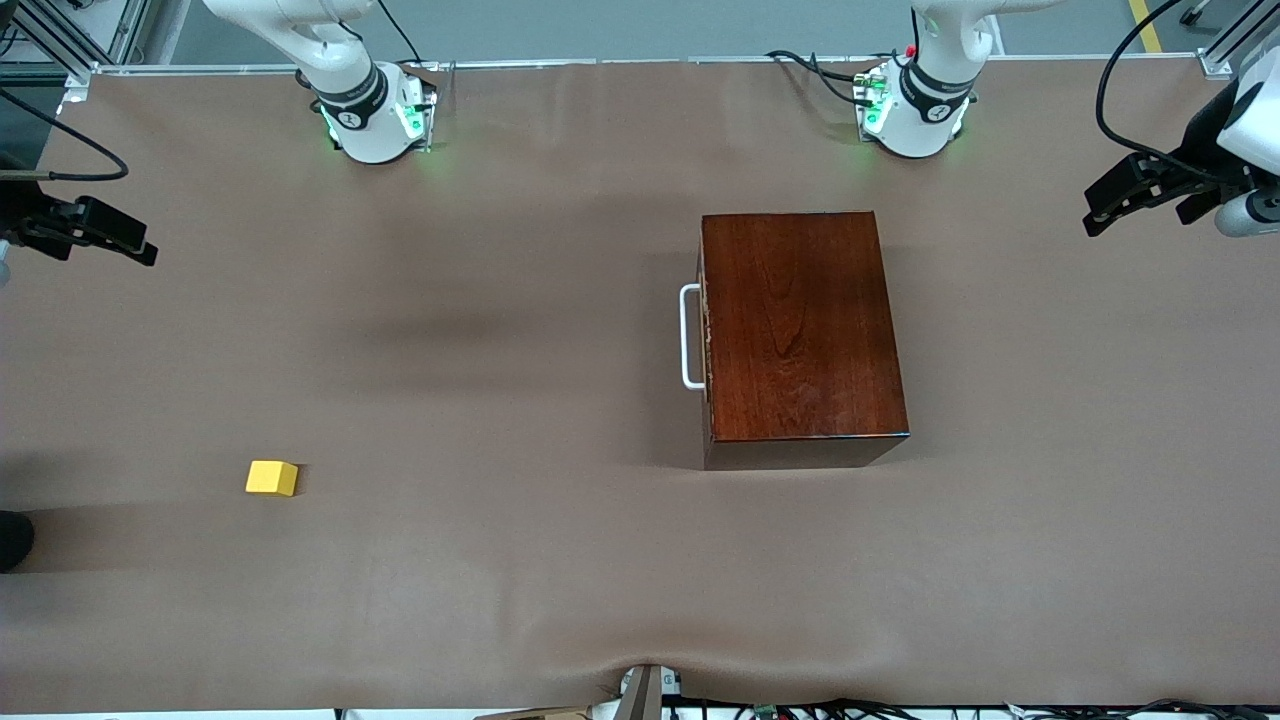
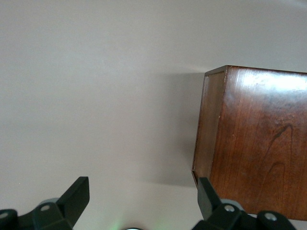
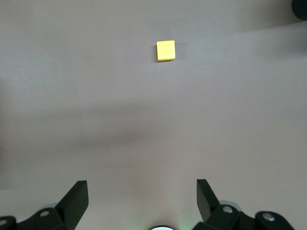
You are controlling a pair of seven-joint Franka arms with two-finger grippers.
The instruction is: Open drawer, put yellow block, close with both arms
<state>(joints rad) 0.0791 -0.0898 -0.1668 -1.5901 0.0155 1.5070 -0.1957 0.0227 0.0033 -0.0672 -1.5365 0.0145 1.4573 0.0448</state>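
A glossy dark reddish-brown wooden box (image 1: 800,330) stands mid-table toward the left arm's end. Its drawer is shut, and the white bar handle (image 1: 690,337) faces the right arm's end. The yellow block (image 1: 271,478) lies alone on the brown cloth toward the right arm's end, nearer the front camera than the box. My left gripper (image 1: 1135,212) hangs open and empty over the table's edge past the box; its wrist view shows a corner of the box (image 2: 259,143) past the open left gripper (image 2: 144,191). My right gripper (image 1: 105,240) hangs open at the other end. The block (image 3: 166,50) lies well ahead of the right gripper (image 3: 142,191).
Both arm bases (image 1: 375,110) (image 1: 915,110) stand along the table's edge farthest from the front camera. A dark round object (image 1: 12,540) sits at the table's edge by the right arm's end. A small mount and cables (image 1: 648,692) line the edge nearest the front camera.
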